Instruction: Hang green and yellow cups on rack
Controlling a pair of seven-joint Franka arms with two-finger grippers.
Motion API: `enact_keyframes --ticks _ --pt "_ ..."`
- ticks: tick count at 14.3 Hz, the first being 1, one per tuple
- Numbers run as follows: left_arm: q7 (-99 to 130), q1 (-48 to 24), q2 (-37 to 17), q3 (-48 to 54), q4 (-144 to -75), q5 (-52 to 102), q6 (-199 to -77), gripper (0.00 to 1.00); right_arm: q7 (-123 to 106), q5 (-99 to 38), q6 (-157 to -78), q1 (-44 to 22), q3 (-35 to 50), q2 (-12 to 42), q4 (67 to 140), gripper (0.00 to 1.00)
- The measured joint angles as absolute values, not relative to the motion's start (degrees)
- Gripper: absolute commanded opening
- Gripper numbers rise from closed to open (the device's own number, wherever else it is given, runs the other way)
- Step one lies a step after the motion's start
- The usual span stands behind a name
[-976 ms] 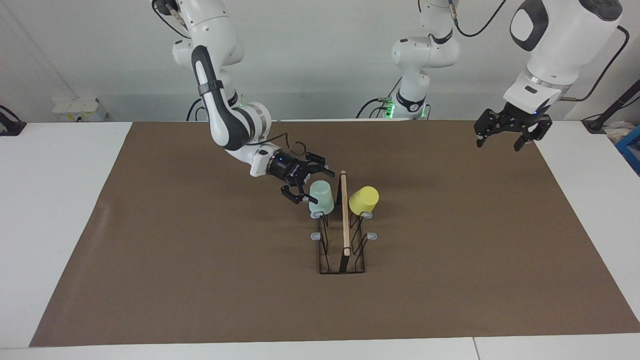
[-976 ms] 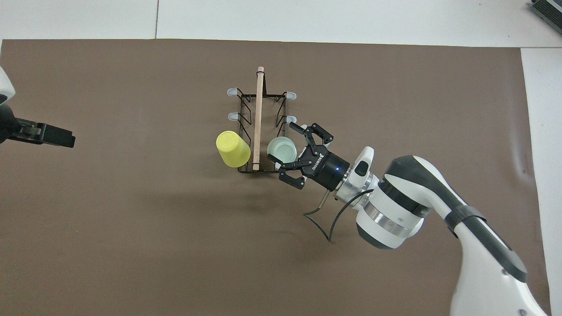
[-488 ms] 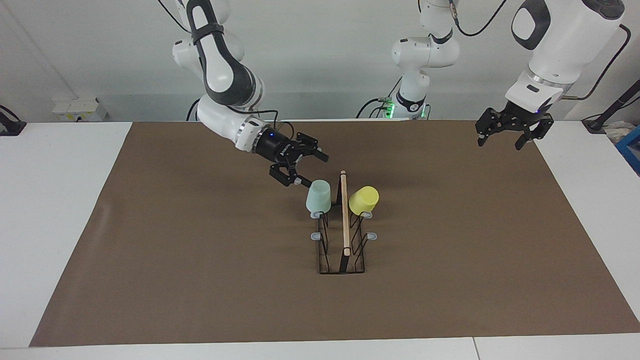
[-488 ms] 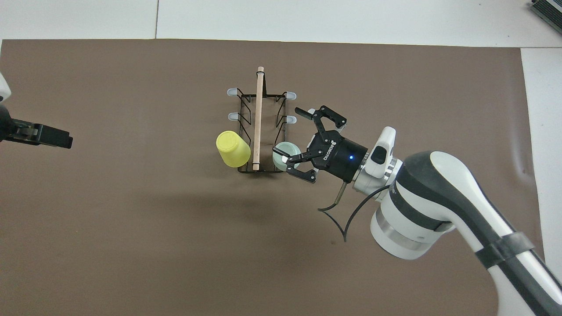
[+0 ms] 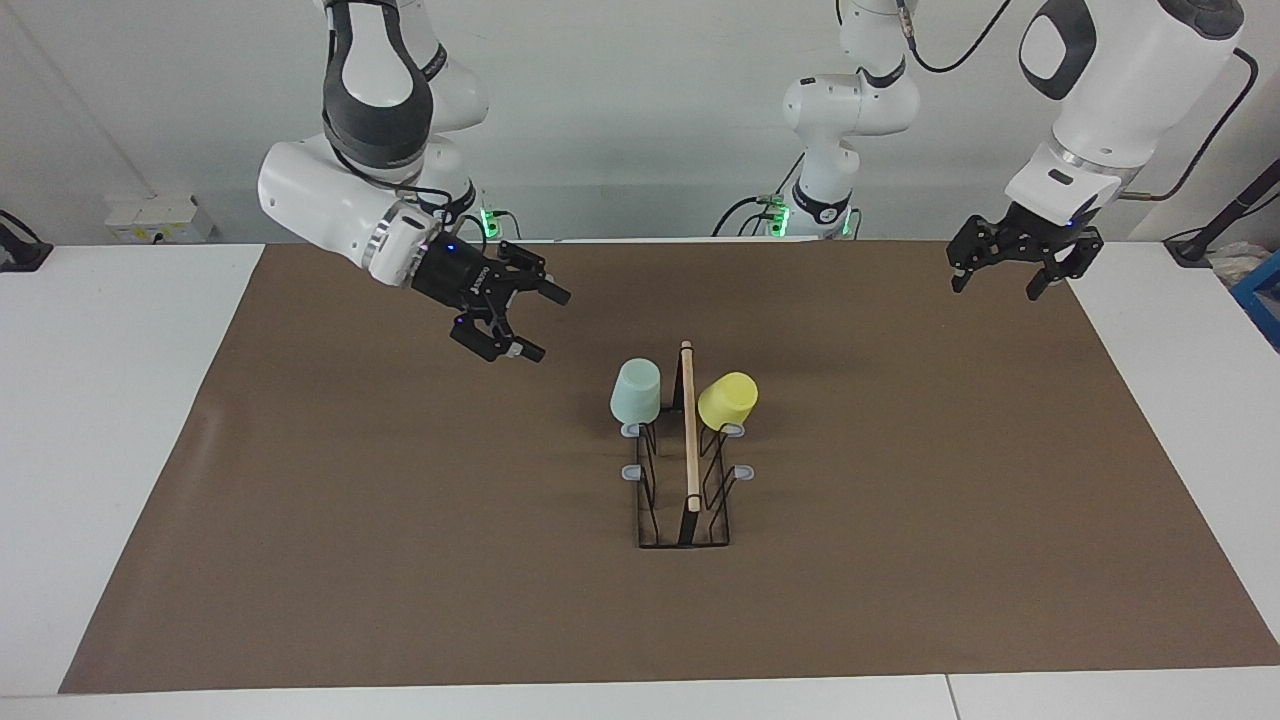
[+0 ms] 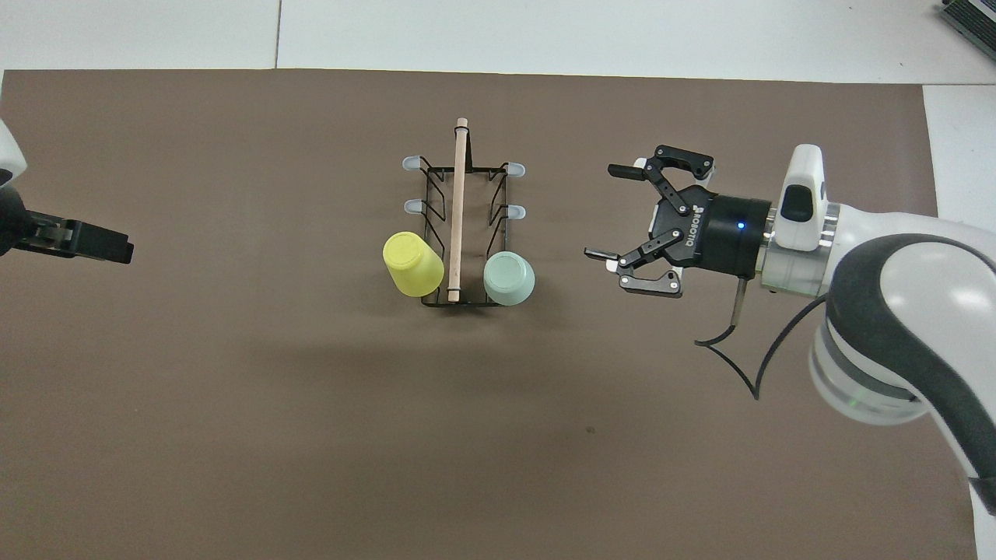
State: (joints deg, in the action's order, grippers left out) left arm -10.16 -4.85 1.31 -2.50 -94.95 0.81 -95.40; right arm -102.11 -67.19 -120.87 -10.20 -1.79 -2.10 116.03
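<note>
A brown mat [image 5: 400, 520] covers most of a white table [image 5: 110, 420], whose bare edges show at both ends and along the edge farthest from the robots. Starting at the robots' end, a pale wall [image 5: 640, 120] stands by the arm bases, with a white socket box [image 5: 160, 217] toward the right arm's end. The left gripper [image 5: 1012, 272] hangs over the mat's corner at the left arm's end, waiting, its fingers spread and holding nothing. The right gripper [image 5: 535, 320] is raised over the mat toward the right arm's end, well apart from the rack, fingers released and empty. Farther out, mid-mat, stands the rack [image 5: 685, 500], its wooden bar [image 6: 458, 210] running away from the robots. On its nearest pair of prongs sit the two cups upside down: the green cup [image 5: 636, 391] on the right arm's side of the bar, the yellow cup [image 5: 728, 400] on the left arm's side, tilted outward. The four farther prongs with grey pads [image 6: 411, 163] are bare.
</note>
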Motion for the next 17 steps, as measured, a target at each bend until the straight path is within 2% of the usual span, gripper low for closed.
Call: enact_keyframes --ticks 4,9,17 --pt "-10.14 -4.84 1.33 -2.61 -94.95 0.81 -95.42 1.0 -93.37 -45.83 -109.25 -4.96 -2.64 -3.64 113.96 1.0" --pt "-10.14 -4.84 1.33 -2.66 -94.95 1.4 -95.41 1.0 -81.59 -18.99 -107.17 -4.39 -2.0 -3.67 112.6 1.0" --pt "-10.15 -4.84 1.34 -2.81 -94.95 1.89 -95.41 1.0 -39.81 -13.67 -107.24 -3.09 -2.01 -3.61 112.41 1.0"
